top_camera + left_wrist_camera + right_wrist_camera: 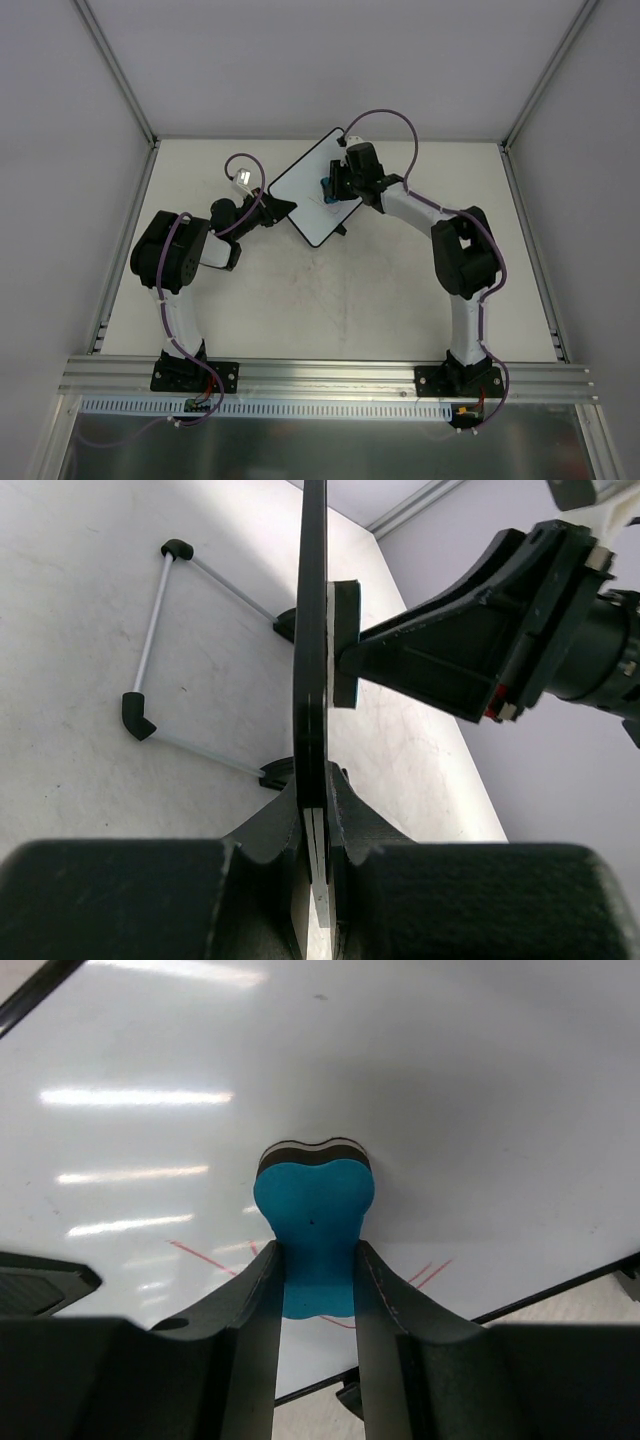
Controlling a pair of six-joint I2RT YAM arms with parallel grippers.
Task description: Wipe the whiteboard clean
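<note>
The whiteboard (308,190), white with a thin black frame, stands tilted at the back middle of the table. My left gripper (283,209) is shut on its left edge; the left wrist view shows the board edge-on (311,660) between my jaws. My right gripper (334,186) is shut on a blue eraser block (314,1228) and presses its pale felt face against the board (400,1080). Thin red marker lines (205,1256) show on the board beside and below the eraser. In the left wrist view the eraser (345,645) touches the board's right face.
A wire stand with black corner feet (150,640) lies on the table behind the board. White walls and aluminium rails (120,80) enclose the table on three sides. A purple cable (395,120) loops above the right arm.
</note>
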